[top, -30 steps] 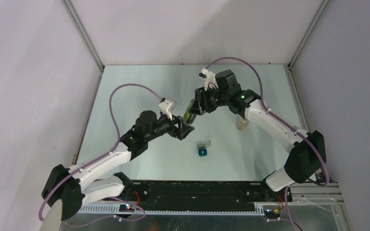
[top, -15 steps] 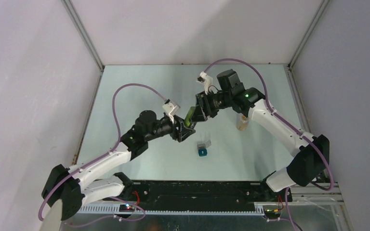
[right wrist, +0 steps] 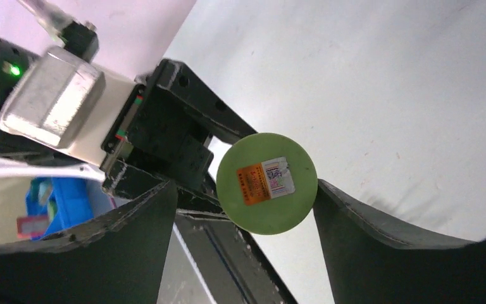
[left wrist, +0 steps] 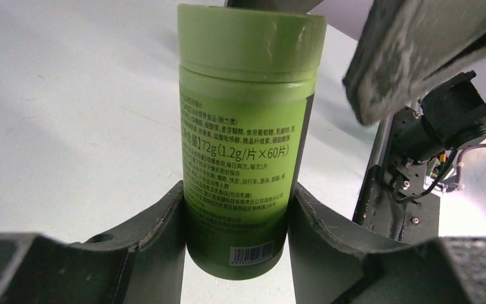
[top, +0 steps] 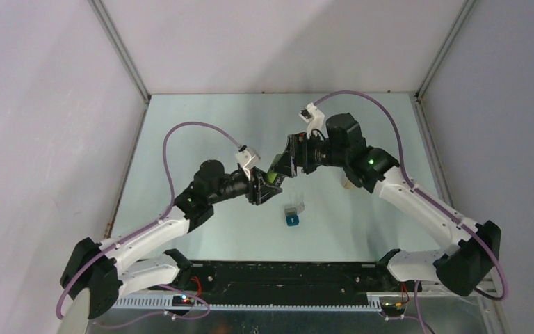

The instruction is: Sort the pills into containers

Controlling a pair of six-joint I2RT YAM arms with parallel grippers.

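- Left gripper (left wrist: 237,215) has clamped the green bottle (left wrist: 243,145), aloft at centre; right gripper (right wrist: 243,190) has let go, jaws spread.
- Bottle's long axis points at the right gripper, lid end nearest.

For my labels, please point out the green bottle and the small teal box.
green bottle (left wrist: 243,158): left wrist view, on its printed label.
teal box (top: 292,220): top external view, on its top face.

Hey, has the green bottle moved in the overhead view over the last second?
Yes. The green bottle has shifted slightly toward the near edge, closer to the blue box, and sits between the fingers of the left gripper.
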